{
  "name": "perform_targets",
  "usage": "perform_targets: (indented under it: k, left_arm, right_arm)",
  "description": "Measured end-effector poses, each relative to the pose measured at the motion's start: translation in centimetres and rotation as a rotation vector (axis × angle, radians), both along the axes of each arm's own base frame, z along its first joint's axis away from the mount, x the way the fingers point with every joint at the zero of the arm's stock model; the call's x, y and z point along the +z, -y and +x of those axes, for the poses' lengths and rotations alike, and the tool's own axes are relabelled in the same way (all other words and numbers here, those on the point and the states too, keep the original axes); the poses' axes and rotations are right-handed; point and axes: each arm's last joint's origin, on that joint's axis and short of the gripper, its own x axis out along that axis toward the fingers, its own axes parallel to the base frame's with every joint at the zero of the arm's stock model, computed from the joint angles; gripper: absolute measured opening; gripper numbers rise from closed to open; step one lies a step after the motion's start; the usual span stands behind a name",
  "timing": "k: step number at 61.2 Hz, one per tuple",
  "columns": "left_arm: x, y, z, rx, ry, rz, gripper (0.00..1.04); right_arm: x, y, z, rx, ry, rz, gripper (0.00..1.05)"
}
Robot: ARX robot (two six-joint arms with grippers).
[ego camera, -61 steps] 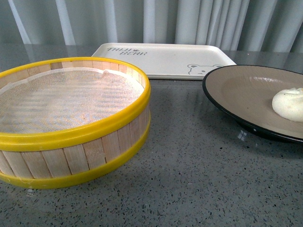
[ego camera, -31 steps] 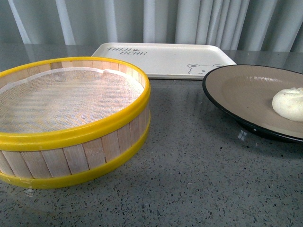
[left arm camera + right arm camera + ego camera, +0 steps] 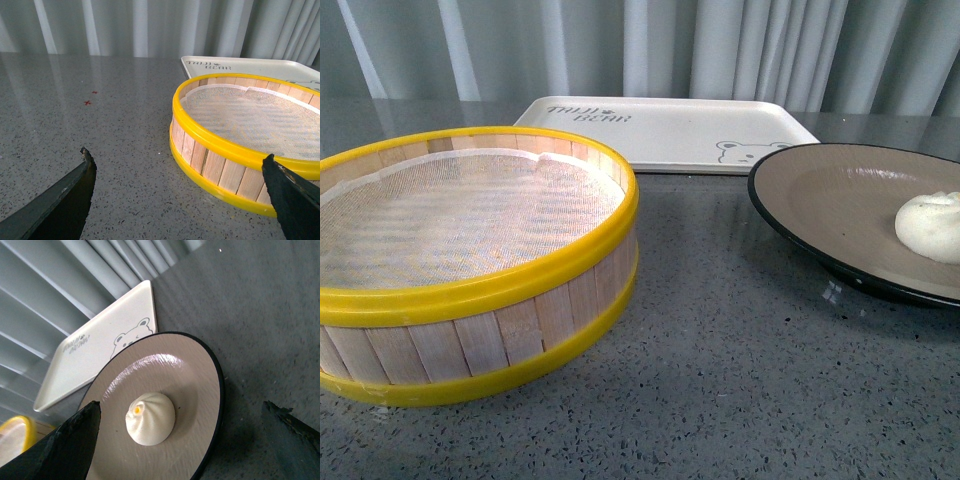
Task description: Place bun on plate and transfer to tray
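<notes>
Left gripper (image 3: 178, 159) jaws spread wide; right gripper (image 3: 181, 406) jaws likewise wide apart.

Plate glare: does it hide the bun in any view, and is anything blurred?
Right wrist view: a bright sheen lies on the plate beside the bun, not over it; the bun is sharp. Front view: no strong glare on the plate; the bun is cut by the picture's edge.

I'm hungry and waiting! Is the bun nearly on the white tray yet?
Not yet. The bun already sits on the plate. Nothing is in hand: the right end effector is open, facing the plate, and the left end effector is open by the steamer basket. The plate stands on the table, so it has yet to be gripped and carried onto the tray.
</notes>
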Motion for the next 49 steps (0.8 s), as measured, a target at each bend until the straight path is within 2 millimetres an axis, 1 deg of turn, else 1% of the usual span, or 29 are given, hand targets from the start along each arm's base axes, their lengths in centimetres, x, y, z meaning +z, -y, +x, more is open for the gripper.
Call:
perform_targets:
  k: [6,18,30,49]
  left_arm:
    - [0.0,0.0,0.0,0.000,0.000,0.000,0.98]
    - [0.0,0.0,0.0,0.000,0.000,0.000,0.98]
    - [0.0,0.0,0.0,0.000,0.000,0.000,0.98]
    - [0.0,0.0,0.0,0.000,0.000,0.000,0.98]
  right_arm:
    - [-0.3,0.1,-0.1,-0.005,-0.078,0.151,0.96]
    - [-1.0,-0.2,-0.6,0.013,-0.187,0.321,0.96]
    - [-1.4,-0.3,-0.6,0.010,-0.237,0.394,0.96]
    - [-2.6,-0.6,-0.4,0.014,-0.297,0.491,0.96]
